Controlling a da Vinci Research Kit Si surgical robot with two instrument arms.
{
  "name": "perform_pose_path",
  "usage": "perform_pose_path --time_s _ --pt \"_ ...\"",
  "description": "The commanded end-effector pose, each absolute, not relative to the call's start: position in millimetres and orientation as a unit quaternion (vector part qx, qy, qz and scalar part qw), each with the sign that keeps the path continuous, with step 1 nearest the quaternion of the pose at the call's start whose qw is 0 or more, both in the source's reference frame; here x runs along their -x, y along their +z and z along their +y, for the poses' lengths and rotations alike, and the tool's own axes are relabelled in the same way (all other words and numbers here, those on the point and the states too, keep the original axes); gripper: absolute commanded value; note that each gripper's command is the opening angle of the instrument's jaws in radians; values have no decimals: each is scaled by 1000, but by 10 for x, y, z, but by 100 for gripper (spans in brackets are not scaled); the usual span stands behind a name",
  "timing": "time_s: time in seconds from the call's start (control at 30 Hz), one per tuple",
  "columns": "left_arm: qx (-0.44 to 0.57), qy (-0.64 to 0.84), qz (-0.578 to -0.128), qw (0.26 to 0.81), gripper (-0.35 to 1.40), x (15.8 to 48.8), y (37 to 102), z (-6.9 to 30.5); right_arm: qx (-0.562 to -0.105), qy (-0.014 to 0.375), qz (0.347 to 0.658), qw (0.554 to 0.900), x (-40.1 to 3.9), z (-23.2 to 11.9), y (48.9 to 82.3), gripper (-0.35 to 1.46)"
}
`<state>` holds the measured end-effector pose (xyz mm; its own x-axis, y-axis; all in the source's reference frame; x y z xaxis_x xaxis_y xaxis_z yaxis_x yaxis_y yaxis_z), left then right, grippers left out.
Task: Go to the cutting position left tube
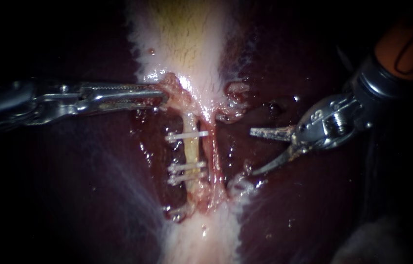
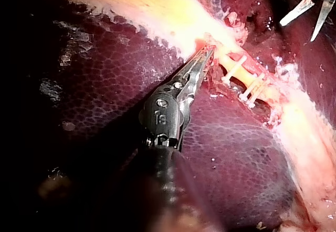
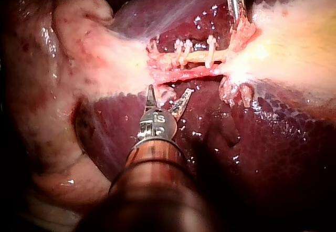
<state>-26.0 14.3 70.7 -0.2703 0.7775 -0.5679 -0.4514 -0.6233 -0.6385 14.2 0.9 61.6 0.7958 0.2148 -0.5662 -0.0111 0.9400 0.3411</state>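
The left tube (image 1: pixel 192 149) is pale yellow and runs down from the gallbladder (image 1: pixel 186 39). It carries three white clips, one upper clip (image 1: pixel 186 135) and two lower clips (image 1: pixel 185 172). A thin red right tube (image 1: pixel 214 156) lies just beside it. My left instrument (image 1: pixel 163 97) has its jaws shut on the gallbladder tissue at the tubes' upper end, as the left wrist view (image 2: pixel 210 51) also shows. My right instrument (image 1: pixel 252 152) has two open, dark-stained blades pointing at the tubes from the right, apart from them. In its own wrist view the blades (image 3: pixel 170 90) stand just short of the red tube (image 3: pixel 178 74).
Dark red liver (image 1: pixel 94 195) surrounds the tubes on both sides. Pale fatty tissue (image 1: pixel 201 239) continues below the clips. A ragged tissue tag (image 1: pixel 233 105) lies between the blades and the gallbladder neck.
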Motion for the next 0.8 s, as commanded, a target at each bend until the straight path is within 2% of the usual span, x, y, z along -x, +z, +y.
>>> perform_pose_path --time_s 0.03,0.27,0.53,0.8 --pt "457 777 -179 395 -35 259 706 144 -162 60 314 934 -142 9 616 143" --pt "472 767 -183 394 -35 241 690 150 -162 60 314 934 -142 9 616 143" --pt "498 747 -188 399 -35 219 643 161 -162 60 314 934 -142 9 616 143" --pt "513 735 -187 402 -35 218 619 160 -163 63 313 933 -142 9 616 143"
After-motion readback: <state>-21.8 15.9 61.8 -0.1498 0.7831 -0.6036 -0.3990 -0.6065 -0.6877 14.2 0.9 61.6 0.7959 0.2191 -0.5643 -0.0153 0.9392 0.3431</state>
